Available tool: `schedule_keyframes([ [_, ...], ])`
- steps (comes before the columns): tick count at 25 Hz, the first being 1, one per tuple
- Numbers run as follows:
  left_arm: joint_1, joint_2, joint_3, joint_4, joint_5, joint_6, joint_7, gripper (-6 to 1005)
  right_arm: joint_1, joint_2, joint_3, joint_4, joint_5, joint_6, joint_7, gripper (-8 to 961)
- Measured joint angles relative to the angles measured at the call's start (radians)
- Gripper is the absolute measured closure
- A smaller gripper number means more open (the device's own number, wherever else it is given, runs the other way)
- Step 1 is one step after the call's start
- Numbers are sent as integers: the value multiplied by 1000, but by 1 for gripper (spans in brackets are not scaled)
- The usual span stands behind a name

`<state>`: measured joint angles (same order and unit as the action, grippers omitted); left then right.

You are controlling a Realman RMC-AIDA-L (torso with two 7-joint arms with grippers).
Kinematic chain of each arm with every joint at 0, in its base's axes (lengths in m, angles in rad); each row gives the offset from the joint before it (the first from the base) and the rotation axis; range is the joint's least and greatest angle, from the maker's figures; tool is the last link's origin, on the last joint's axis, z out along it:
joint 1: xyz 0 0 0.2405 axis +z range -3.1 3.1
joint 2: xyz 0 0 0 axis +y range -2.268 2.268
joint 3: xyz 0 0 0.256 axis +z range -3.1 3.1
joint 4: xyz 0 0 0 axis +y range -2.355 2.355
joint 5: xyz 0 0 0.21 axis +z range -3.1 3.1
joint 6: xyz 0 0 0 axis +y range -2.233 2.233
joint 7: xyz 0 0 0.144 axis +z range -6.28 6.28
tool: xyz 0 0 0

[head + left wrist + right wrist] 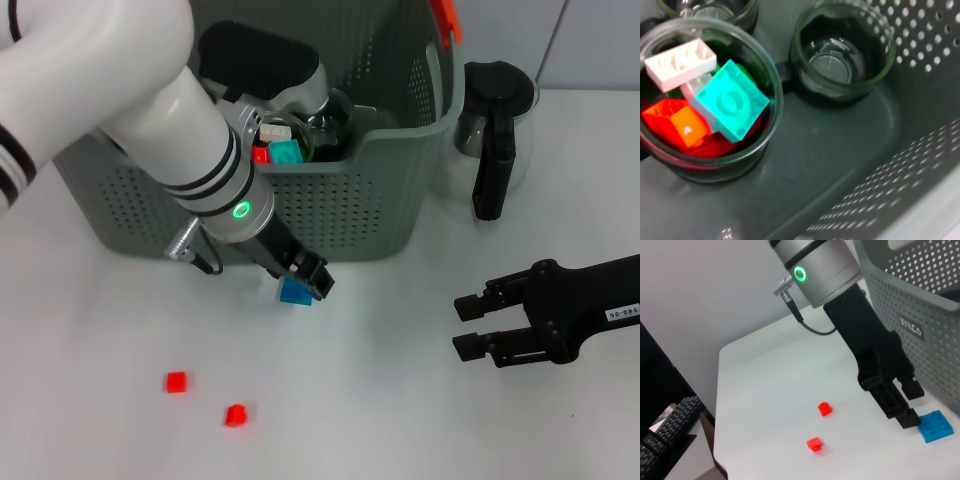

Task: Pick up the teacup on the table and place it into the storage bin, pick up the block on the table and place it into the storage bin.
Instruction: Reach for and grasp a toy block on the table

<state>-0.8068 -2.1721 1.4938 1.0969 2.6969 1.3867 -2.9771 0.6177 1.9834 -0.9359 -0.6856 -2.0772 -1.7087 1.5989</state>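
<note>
The grey storage bin (330, 210) stands at the back of the white counter (400, 420). Inside it sit a glass teacup (710, 100) filled with coloured blocks and a second, empty glass cup (842, 55) beside it. A dark glass jug (493, 130) stands just right of the bin. The left gripper (312, 280) is low in front of the bin, fingers slightly parted, just above a blue block (295, 292) on the counter. The right gripper (472, 325) hovers open and empty, well to the right. Two small red blocks (176, 381) lie near the front.
</note>
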Motion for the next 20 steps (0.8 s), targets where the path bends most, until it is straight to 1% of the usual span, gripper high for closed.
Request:
schedule_keyframes([
  [9,-34,1,-13,-59,1,-23,0,410,1,0,-1,0,-3,1,1,391],
  [20,-34,0,-9,-81,-50,-64,23,410,-2,0,-2,0,-3,2,0,391],
])
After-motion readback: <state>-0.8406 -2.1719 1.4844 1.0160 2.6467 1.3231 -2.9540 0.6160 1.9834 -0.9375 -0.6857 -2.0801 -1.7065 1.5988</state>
